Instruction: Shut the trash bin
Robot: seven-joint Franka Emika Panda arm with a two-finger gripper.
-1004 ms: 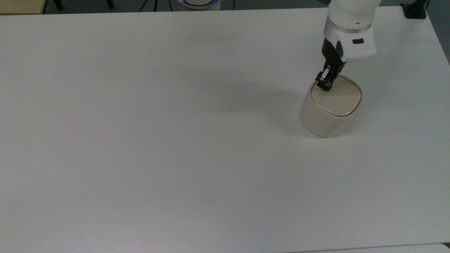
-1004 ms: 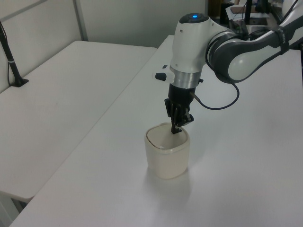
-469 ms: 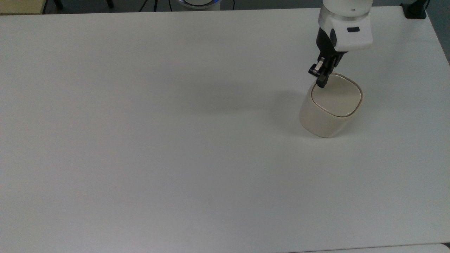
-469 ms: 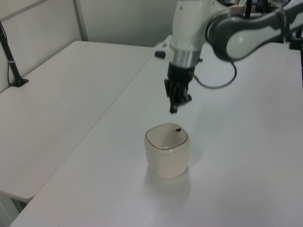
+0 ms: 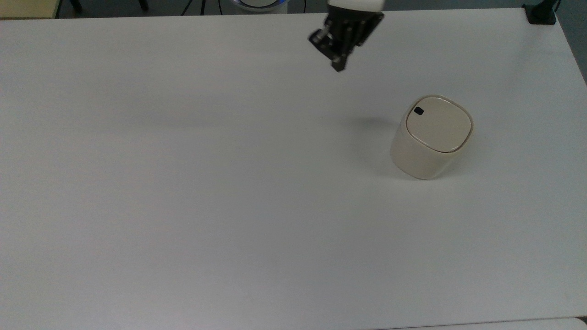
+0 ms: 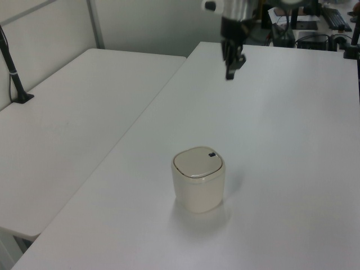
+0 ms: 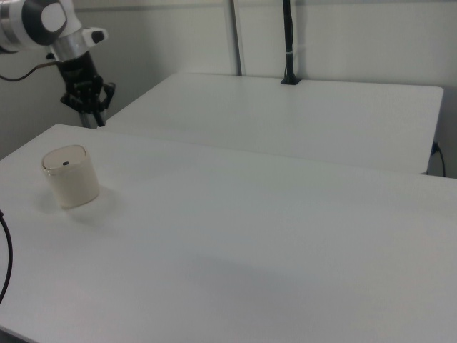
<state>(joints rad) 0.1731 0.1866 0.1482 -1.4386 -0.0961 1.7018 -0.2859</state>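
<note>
Arm body cut off by the upper frame edge in the top view; gripper alone protrudes below it. Fingers seen close together, nothing held (gap, if any, too small to resolve in the left view, gripper, or the right view, gripper). Arm cable partly cropped at the right view's left edge.

Bin standing upright on the table, lid flat and flush with the rim, black button exposed at the lid corner nearest the top view's upper left. Interior concealed under the lid. Same bin in the left view near frame centre, and in the right view toward the right view's left.

Compared with half a second ago: gripper raised off the lid corner and withdrawn toward the top view's upper left, now well apart from the bin and high above the table. Bin position unchanged. Button, earlier masked by the fingertips in the top view, now uncovered.

Bin located toward the top view's right, away from every table edge. Second table adjoining at the left view's left, black post clamped at its far side.
</note>
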